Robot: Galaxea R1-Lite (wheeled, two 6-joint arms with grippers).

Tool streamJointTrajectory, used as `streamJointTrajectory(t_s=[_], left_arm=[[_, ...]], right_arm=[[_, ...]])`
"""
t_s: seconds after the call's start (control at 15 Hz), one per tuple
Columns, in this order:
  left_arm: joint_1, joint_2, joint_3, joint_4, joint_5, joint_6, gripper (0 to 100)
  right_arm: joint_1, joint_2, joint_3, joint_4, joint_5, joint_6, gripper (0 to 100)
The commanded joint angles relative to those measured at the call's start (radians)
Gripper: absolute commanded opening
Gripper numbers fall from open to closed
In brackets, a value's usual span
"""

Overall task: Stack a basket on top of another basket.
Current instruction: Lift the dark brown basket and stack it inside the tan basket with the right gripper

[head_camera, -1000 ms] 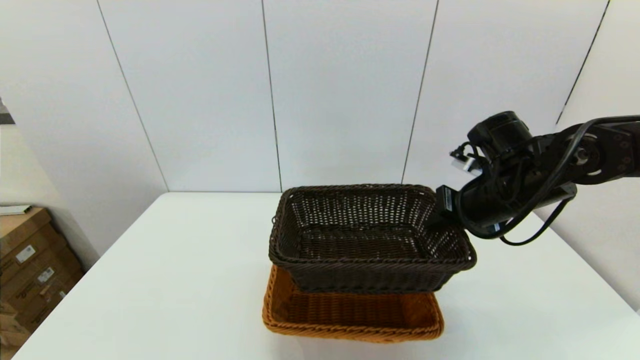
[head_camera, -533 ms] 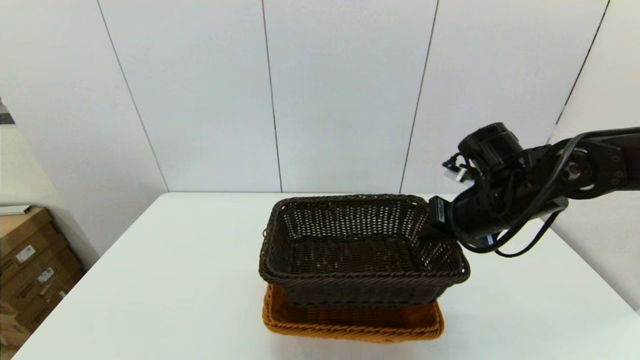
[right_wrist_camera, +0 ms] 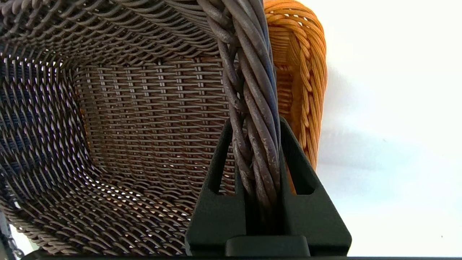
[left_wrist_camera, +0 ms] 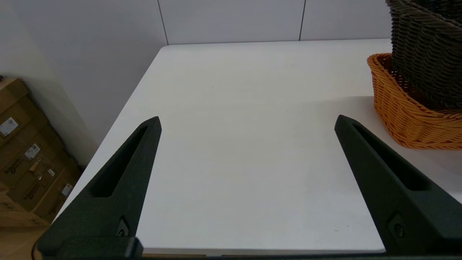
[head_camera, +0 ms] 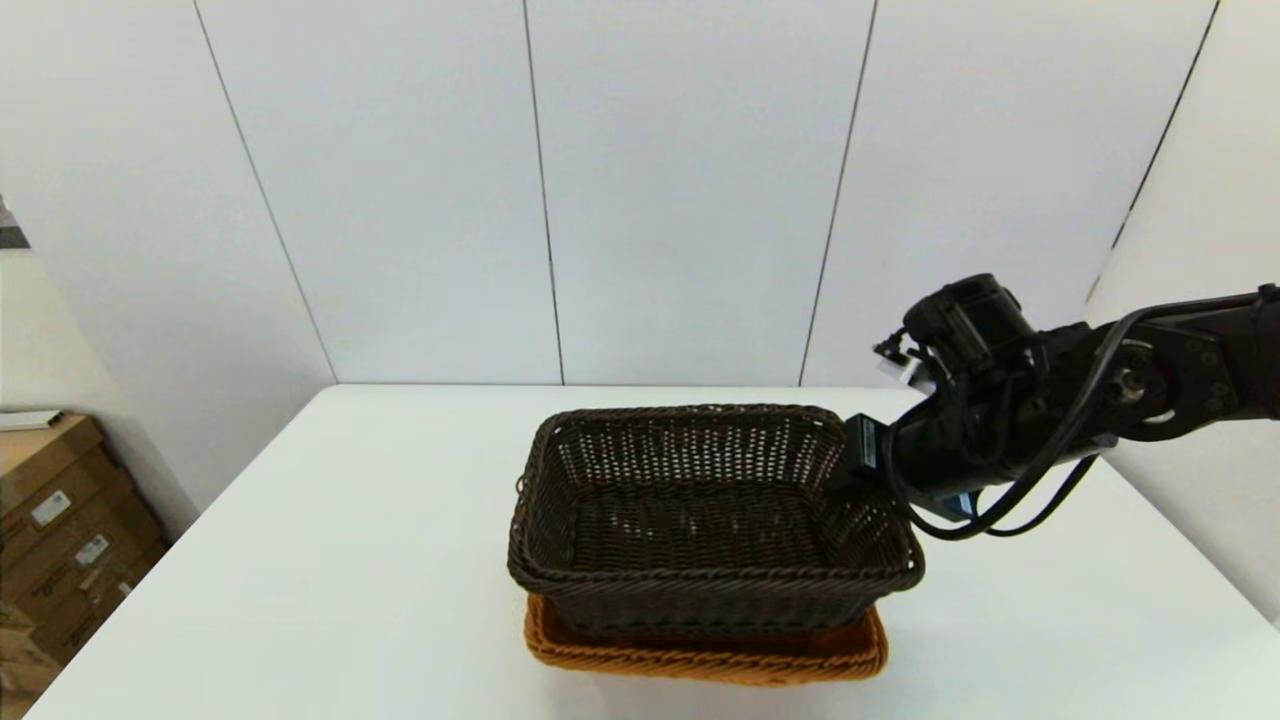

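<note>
Dark brown rectangular woven wicker basket [head_camera: 712,520], nothing in it, is clenched at its braided right rim by the right gripper [right_wrist_camera: 257,144], sitting partly down inside the orange-tan rectangular wicker basket [head_camera: 705,655] on the white table [head_camera: 300,560]. Left gripper [left_wrist_camera: 247,124] hangs spread wide, holding nothing.

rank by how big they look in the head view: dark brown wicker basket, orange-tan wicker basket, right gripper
1. Dark brown wicker basket, largest.
2. Orange-tan wicker basket, similar footprint, but mostly hidden under the dark one.
3. Right gripper, smallest, clamped on the dark basket's rim.
</note>
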Motion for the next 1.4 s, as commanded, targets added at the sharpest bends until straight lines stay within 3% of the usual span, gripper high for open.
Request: streamJointTrajectory(t_s=[0.07, 1.4], left_arm=[[0.000, 0.000, 0.000, 0.000, 0.000, 0.000, 100], [0.000, 0.000, 0.000, 0.000, 0.000, 0.000, 100]], right_arm=[[0.009, 0.005, 0.005, 0.002, 0.002, 0.003, 0], [0.009, 0.034, 0.033, -0.041, -0.004, 0.014, 0]])
